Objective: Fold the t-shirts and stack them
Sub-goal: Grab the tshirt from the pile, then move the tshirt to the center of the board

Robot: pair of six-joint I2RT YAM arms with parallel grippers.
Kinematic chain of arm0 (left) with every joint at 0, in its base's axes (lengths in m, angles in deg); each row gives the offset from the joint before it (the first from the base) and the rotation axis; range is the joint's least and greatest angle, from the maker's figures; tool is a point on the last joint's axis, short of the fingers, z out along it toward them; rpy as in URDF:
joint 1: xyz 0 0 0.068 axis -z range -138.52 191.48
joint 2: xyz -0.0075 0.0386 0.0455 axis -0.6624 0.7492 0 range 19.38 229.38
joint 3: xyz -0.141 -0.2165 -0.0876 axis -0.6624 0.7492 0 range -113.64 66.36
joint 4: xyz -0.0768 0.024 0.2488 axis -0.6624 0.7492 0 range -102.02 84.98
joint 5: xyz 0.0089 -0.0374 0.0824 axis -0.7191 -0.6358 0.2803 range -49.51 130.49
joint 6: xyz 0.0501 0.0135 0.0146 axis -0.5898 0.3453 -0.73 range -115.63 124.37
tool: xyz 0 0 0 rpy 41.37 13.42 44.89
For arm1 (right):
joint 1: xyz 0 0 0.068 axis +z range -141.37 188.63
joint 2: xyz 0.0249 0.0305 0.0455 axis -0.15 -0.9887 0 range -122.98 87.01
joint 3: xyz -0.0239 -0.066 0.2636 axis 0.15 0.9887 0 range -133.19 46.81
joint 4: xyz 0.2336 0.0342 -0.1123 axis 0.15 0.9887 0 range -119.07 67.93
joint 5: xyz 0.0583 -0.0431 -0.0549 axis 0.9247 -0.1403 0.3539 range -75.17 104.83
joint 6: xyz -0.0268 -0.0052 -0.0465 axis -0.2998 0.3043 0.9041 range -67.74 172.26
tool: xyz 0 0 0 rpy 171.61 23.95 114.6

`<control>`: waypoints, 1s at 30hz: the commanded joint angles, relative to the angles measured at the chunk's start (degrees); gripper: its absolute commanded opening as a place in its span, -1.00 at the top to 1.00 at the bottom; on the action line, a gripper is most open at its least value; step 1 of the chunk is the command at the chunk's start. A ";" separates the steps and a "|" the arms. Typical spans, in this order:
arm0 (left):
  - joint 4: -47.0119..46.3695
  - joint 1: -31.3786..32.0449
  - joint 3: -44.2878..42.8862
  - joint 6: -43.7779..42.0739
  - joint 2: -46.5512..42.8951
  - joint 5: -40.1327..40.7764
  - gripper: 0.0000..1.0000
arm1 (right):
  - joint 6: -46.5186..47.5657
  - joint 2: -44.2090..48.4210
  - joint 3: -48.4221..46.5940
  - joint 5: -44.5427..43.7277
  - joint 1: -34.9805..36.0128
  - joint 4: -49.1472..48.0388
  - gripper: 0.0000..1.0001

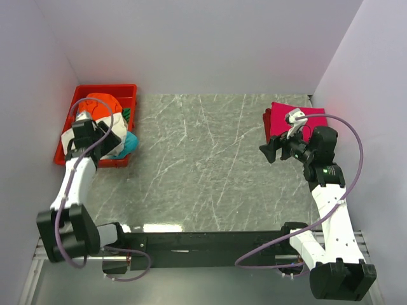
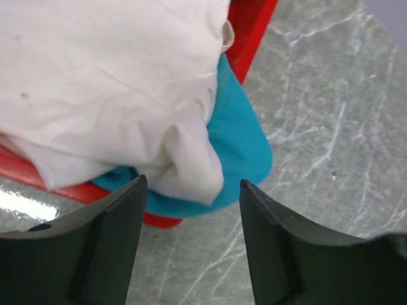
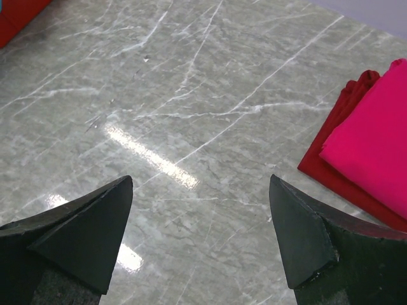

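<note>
A pile of unfolded shirts lies in the red tray (image 1: 129, 91) at the far left: an orange shirt (image 1: 100, 101), a cream-white shirt (image 2: 95, 82) and a teal shirt (image 2: 241, 140) hanging over the tray's edge. At the far right a folded magenta-pink shirt (image 3: 375, 143) lies on a folded red shirt (image 3: 334, 175). My left gripper (image 2: 193, 185) is open and empty, just short of the hanging white and teal cloth. My right gripper (image 3: 200, 184) is open and empty above the bare table, left of the folded stack.
The red tray (image 2: 251, 32) sits at the table's far left edge, against the left wall. White walls close in the table on the left, back and right. The grey marble tabletop (image 1: 203, 165) stretches between tray and stack.
</note>
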 commanded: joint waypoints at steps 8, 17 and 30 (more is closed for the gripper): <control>4.21 0.34 -11.93 -5.76 17.42 1.43 0.09 | 0.08 0.23 -1.46 1.72 0.06 0.11 -0.87; 3.77 2.18 -25.37 -4.35 7.15 -2.95 0.99 | 0.26 0.40 -1.46 1.81 0.14 0.46 -0.87; -8.61 12.00 -49.01 3.64 0.02 -25.55 0.99 | 0.52 0.14 -1.38 0.93 0.06 0.19 -0.87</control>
